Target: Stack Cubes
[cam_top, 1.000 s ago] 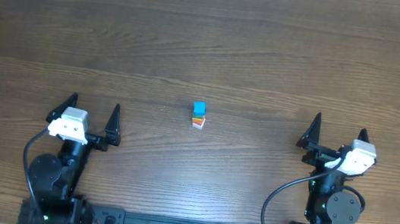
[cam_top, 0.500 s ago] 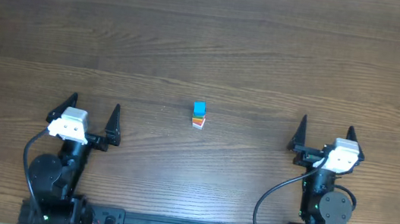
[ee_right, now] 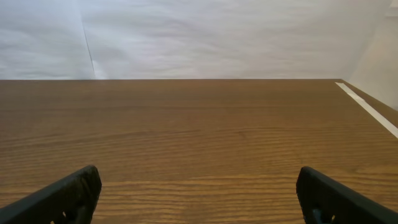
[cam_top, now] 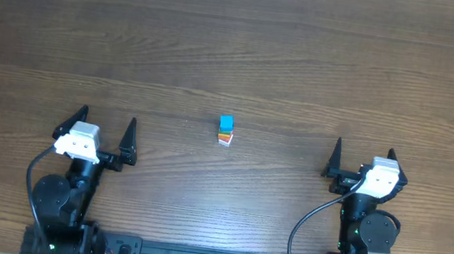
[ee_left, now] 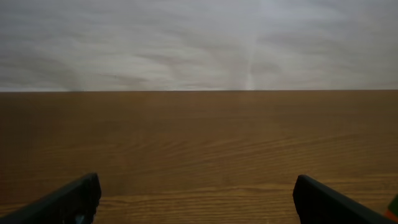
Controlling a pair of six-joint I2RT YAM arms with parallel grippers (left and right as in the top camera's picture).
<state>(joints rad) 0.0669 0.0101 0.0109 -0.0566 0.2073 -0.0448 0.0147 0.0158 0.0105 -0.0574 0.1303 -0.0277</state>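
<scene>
Black arms (cam_top: 70,193), white wrists (cam_top: 82,137), pointed black fingers (cam_top: 130,134)

Right gripper (cam_top: 364,147) slid to its left, nearer the cube stack (cam_top: 225,130). Pulled back slightly too. Possibly squared up its yaw.

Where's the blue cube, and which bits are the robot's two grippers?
blue cube (cam_top: 226,123): top view, its top face.
left gripper (cam_top: 108,114): top view, midway between its open fingertips.
right gripper (cam_top: 364,146): top view, midway between its open fingertips.
</scene>
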